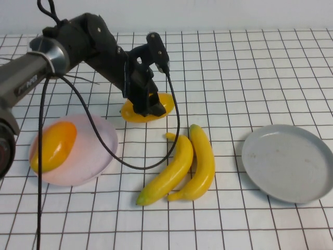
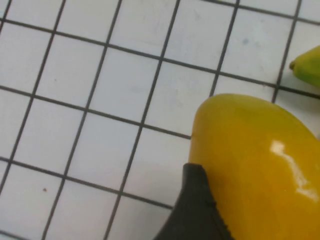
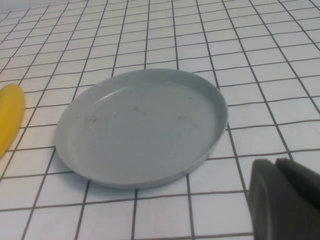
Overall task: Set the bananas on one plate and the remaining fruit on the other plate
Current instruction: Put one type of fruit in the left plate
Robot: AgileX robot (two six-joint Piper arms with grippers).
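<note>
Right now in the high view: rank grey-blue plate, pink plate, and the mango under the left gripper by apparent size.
1-2. grey-blue plate and pink plate: alike, no ranking.
3. mango, partly hidden by left gripper.
Right gripper out of high view.

We see a white tabletop [image 1: 260, 78] ruled with a black grid; behind its far edge stands a plain pale wall [image 1: 208, 13].

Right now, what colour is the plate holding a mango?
Pale pink plate, orange-yellow mango on it; clearest in the high view.

Left end effector [image 1: 147, 107] lowered mid-table; right end effector [image 3: 287, 200] raised.
</note>
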